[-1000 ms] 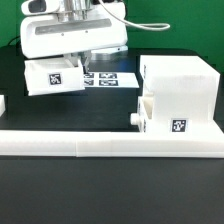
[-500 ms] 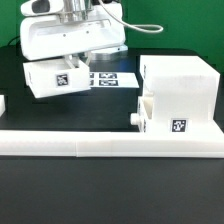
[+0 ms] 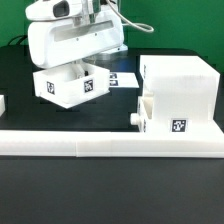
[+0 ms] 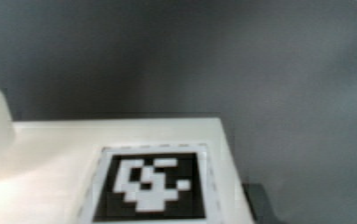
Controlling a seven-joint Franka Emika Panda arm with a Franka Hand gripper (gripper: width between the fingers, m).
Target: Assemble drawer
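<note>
Small drawer box [image 3: 68, 86] is at the exterior view's upper left, corner-on under the claw [image 3: 73, 66]. The fingers grip the box. Casing [image 3: 180, 85] at right sits against the rail [image 3: 110, 142], probably for bracing.

We read this as a robotics lab: a black counter [image 3: 110, 190] with a green backdrop [image 3: 185, 25] behind its far edge, the marker board [image 3: 125, 78] lying near that edge, square tags [image 3: 180, 127] on the drawer casing [image 3: 180, 85] and the drawer box [image 3: 62, 90], and a white robot arm [image 3: 75, 40].
</note>
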